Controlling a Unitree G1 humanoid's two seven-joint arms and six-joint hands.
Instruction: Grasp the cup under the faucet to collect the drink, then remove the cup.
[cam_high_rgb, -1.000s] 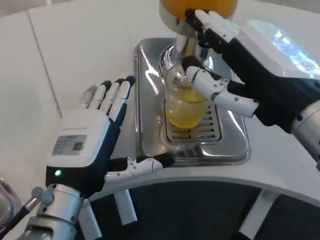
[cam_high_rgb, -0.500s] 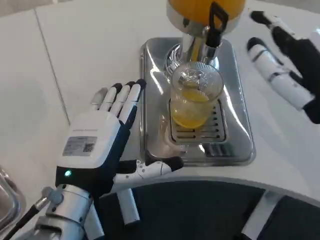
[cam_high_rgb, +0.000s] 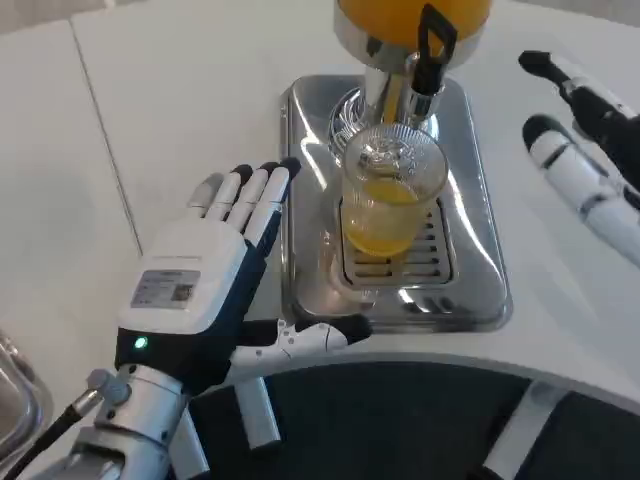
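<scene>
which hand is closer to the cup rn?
Left. The left hand sits open beside the tray, just left of the cup; the right hand is farther off, at the right edge.

White table (cam_high_rgb: 180, 110); metal object (cam_high_rgb: 15, 400) at left edge.

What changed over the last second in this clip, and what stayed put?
The right hand let go of the faucet's black lever and drew back to the right, fingers apart. The left hand stayed put beside the shiny metal drip tray, still open and holding nothing. The clear glass cup, part full of orange drink, stayed on the grate under the faucet.
</scene>
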